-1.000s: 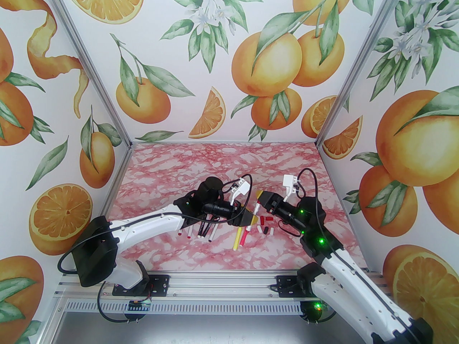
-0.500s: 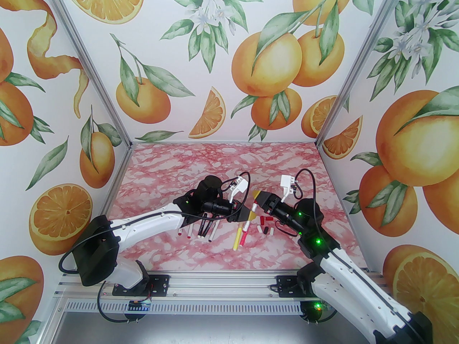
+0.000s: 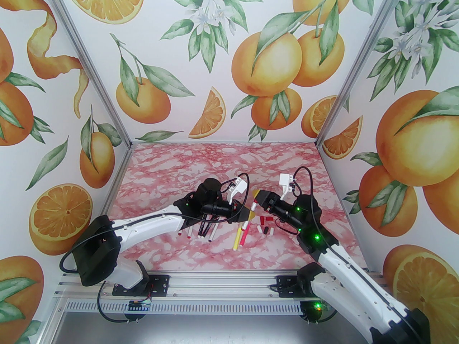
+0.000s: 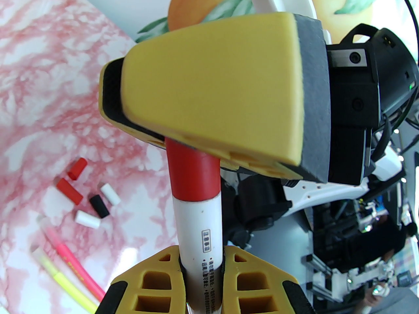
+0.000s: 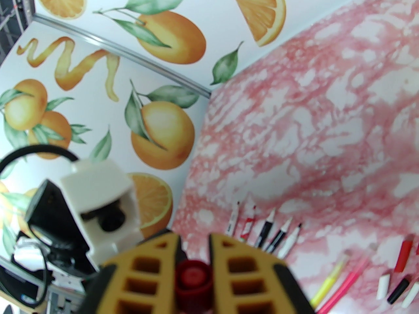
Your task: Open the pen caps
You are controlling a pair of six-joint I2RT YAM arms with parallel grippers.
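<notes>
The red cap [image 4: 191, 172] sits on its white pen [image 4: 198, 221], aloft over the table [image 3: 215, 163]. The right gripper [image 5: 194, 257] pinches the cap and the left gripper [image 4: 201, 255] clamps the barrel. An off-axis pull may jam it, and the barrel, seemingly gripped shallowly, could slip.

The slim white pen barrel [image 4: 196, 221] is smooth glossy plastic with tiny printed text, and its red cylindrical cap [image 4: 191, 172] looks a bit more satin. The right end effector [image 5: 194, 250] has matt yellow fingers [image 4: 212, 77], kinda foamy-looking, backed with dull black rubbery stuff. The left end effector [image 4: 201, 253] is the same yellow, ribbed. The loose little red, black and white caps [image 4: 70, 191] are shiny plastic. The pink marble-print tabletop [image 3: 215, 163] is smooth with a faint sheen. The silver frame rail [image 3: 215, 285] looks like brushed metal.
</notes>
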